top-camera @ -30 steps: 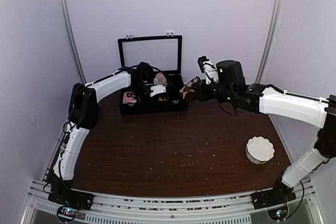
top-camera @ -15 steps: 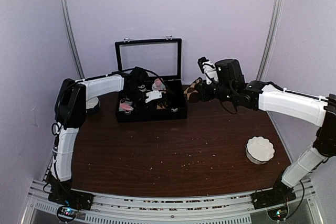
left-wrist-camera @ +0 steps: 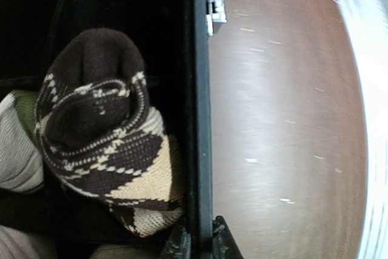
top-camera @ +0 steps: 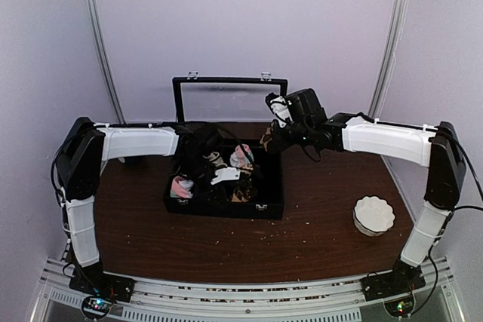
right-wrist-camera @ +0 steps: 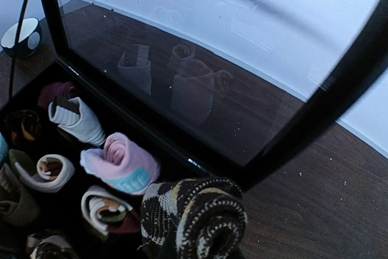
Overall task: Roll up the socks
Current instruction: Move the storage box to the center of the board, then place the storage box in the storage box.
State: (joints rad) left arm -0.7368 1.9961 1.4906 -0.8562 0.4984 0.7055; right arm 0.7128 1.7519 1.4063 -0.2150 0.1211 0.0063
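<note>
- Left gripper: jaws clenched on the near wall of the black box. In the left wrist view, one fingertip sits inside the wall and the other outside it.
- Right gripper: grasping a rolled argyle sock. It holds the roll at the far right corner of the box, beside the foot of the upright lid. Its fingers are hidden behind the roll in the right wrist view. Whether the roll touches the box cannot be told.
- Second argyle roll: dark brown with tan diamonds. It lies inside the box against the near wall, on the right part of the box, just beside the left gripper.
- Latch: metal, on the outer face of the near wall.
- Pink sock roll and white sock roll: in compartments of the box, just left of the held roll, among several other small rolls.
- Lid: a clear pane in a black frame, standing open at the far side.
- White fluted bowl: on the brown table, near right, well apart from the box.
</note>
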